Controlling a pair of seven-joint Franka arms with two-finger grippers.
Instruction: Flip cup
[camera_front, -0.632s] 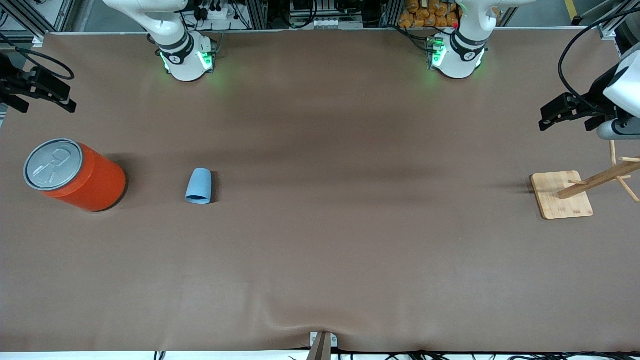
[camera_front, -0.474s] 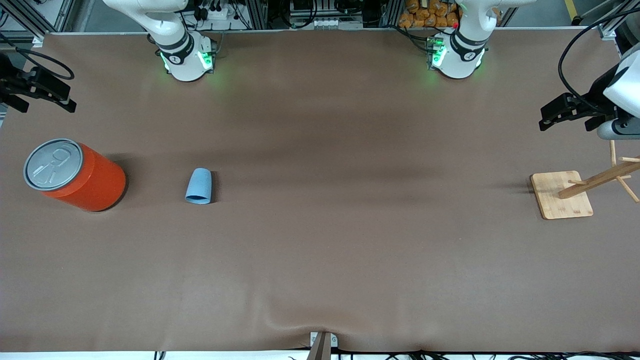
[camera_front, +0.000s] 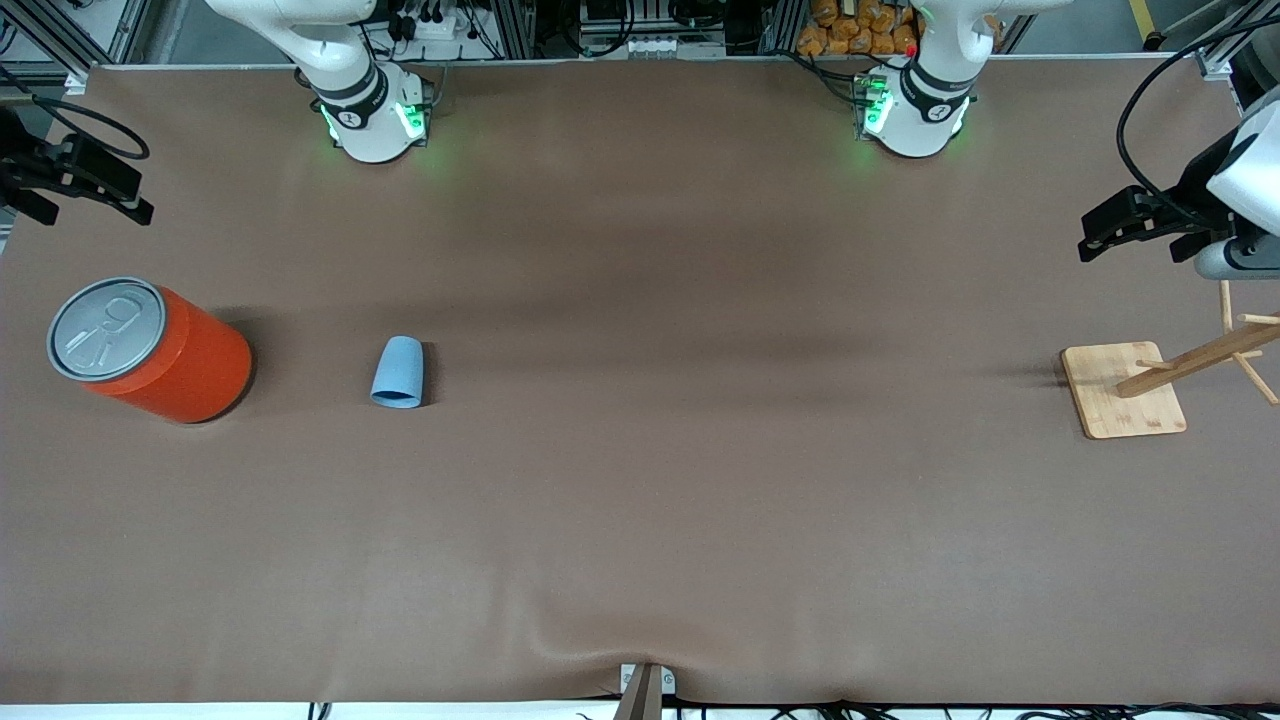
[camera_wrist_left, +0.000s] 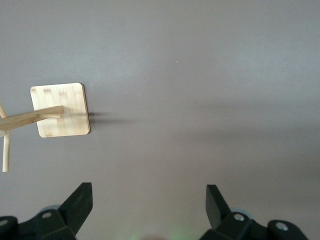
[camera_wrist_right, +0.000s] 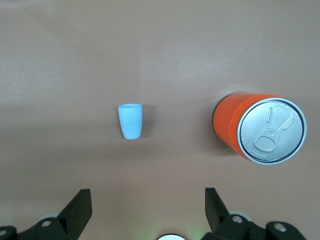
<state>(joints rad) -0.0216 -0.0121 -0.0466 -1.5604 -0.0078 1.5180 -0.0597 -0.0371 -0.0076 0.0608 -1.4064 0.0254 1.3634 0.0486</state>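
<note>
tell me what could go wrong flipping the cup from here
The cup is small, tapered and smooth, so it could slip or tip when the open right gripper closes on it. The orange can stands beside it, toward the right arm's end, and a wide approach might bump it. The left gripper waits over the wooden stand.

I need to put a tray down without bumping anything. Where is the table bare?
The widest bare stretch runs between the cup and the wooden stand. The whole strip nearest the front camera is bare too. It is tighter at the right arm's end, where the cup sits beside the orange can. Both grippers, left and right, wait open at the table's ends.
</note>
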